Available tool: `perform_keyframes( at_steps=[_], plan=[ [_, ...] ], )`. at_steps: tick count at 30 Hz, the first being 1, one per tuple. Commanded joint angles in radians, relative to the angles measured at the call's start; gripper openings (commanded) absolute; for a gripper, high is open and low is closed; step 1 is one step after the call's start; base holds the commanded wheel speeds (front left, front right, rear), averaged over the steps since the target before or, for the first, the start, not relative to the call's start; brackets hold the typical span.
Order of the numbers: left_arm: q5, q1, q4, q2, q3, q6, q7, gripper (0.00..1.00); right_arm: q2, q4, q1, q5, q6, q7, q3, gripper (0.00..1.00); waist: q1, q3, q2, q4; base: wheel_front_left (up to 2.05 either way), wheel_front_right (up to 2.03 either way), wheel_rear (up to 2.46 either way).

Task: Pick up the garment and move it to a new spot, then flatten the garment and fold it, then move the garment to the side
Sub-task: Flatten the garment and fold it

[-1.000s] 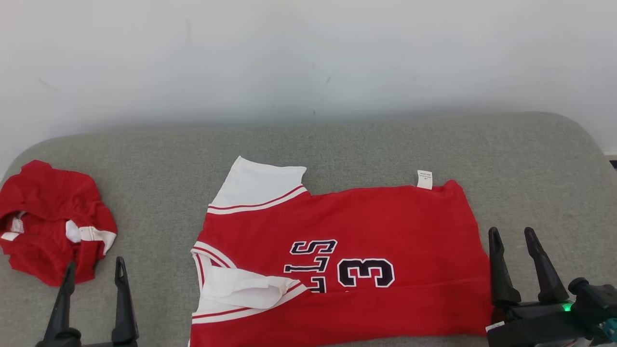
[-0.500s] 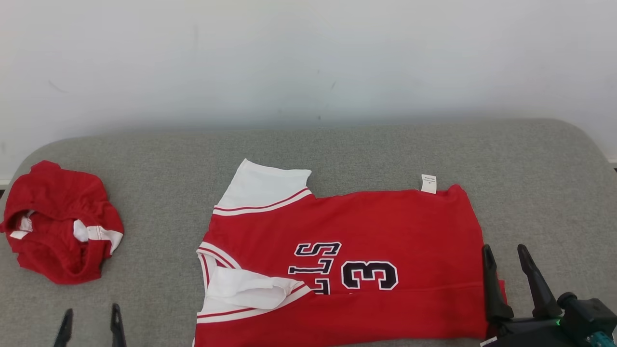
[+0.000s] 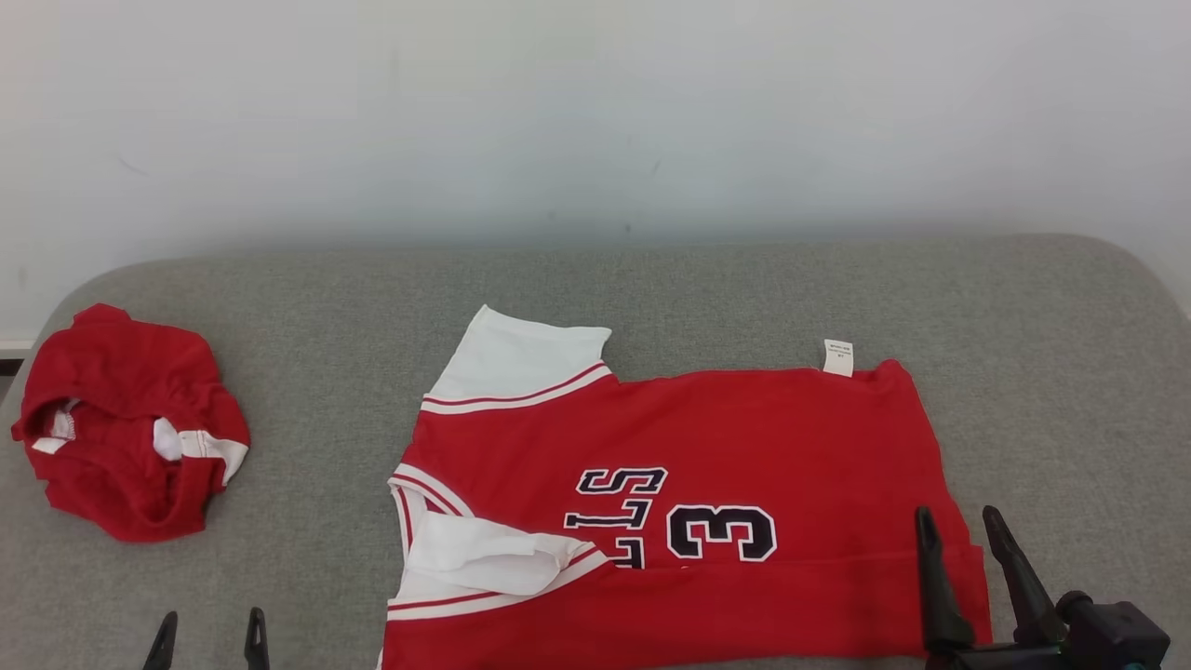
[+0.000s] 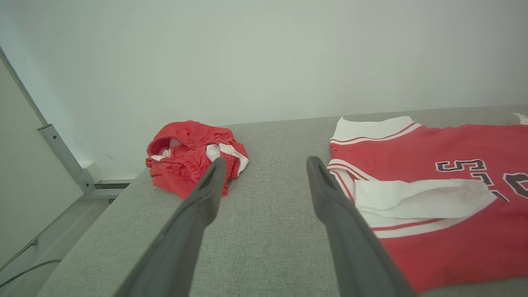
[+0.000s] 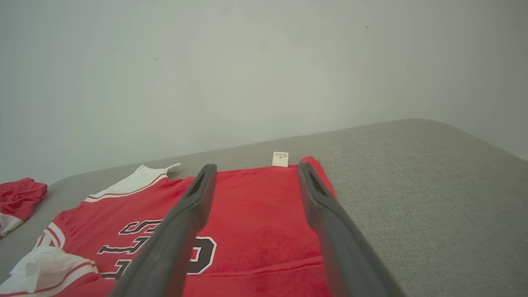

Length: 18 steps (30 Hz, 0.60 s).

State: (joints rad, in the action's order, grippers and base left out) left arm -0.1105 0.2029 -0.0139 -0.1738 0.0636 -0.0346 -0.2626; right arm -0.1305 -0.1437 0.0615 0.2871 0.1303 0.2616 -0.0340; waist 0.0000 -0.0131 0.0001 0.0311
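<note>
Lying flat mid grey padded surface (image 3: 651,288): red jersey (image 3: 744,437). Left hand (image 3: 213,618) & right hand (image 3: 956,514) both wide, empty; right hovers at jersey's right edge. Crumpled red shorts (image 3: 130,419) far left.

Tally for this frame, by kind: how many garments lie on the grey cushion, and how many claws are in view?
Spread red jersey: 1
Crumpled red garment: 1
Open claws: 2, left claw and right claw
Total: 4

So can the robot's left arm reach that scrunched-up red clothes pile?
Probably yes. The left gripper is open, and bare grey cushion lies between it and the red pile, ahead and slightly to its left. Nothing blocks the way.
</note>
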Motion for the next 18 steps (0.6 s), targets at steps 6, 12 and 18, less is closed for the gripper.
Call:
perform_keyframes(
  at_steps=[6, 12, 18],
  plan=[
    [0.012, -0.03, -0.016, 0.0, -0.002, -0.01, -0.003, 1.0, -0.013, -0.017, -0.017, -0.014, 0.001, 0.004, 0.004, 1.0, 0.0, 0.014, -0.0001, -0.018, 0.0, 0.0, 0.0],
    [-0.01, -0.131, -0.026, 0.009, -0.013, -0.037, -0.003, 1.0, -0.023, -0.042, -0.08, 0.005, 0.001, -0.012, 0.022, 1.0, 0.0, 0.066, -0.0001, -0.056, 0.0, 0.0, 0.0],
    [-0.053, -0.353, -0.104, -0.05, -0.035, -0.076, 0.013, 1.0, -0.053, -0.124, -0.262, 0.015, 0.001, -0.056, 0.064, 1.0, 0.0, 0.18, -0.0001, -0.13, 0.0, 0.0, 0.0]
  ],
)
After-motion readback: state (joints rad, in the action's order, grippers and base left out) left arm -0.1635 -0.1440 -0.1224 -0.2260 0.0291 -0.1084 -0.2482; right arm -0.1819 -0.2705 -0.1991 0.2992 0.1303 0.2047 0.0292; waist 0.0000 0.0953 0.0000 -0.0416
